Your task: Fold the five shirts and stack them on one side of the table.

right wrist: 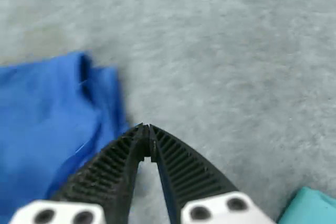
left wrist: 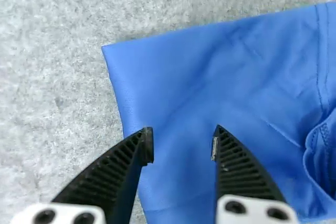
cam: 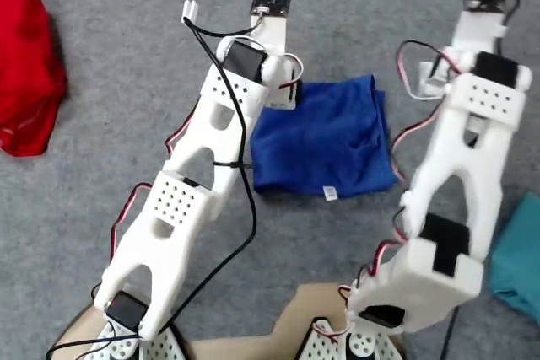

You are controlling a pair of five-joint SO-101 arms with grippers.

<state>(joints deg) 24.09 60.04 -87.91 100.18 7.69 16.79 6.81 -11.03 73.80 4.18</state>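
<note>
Shirt (left wrist: 220,77), blue, directly beneath the wide-apart left claw (left wrist: 182,144).

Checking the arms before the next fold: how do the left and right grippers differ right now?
The left gripper is open; the right gripper is shut. The left gripper hangs over the blue shirt; the right gripper is over the grey table beside it. Both have black ribbed fingers.

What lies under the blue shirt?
The grey table shows all around the blue shirt; directly beneath it nothing can be seen, the cloth covers it.
</note>
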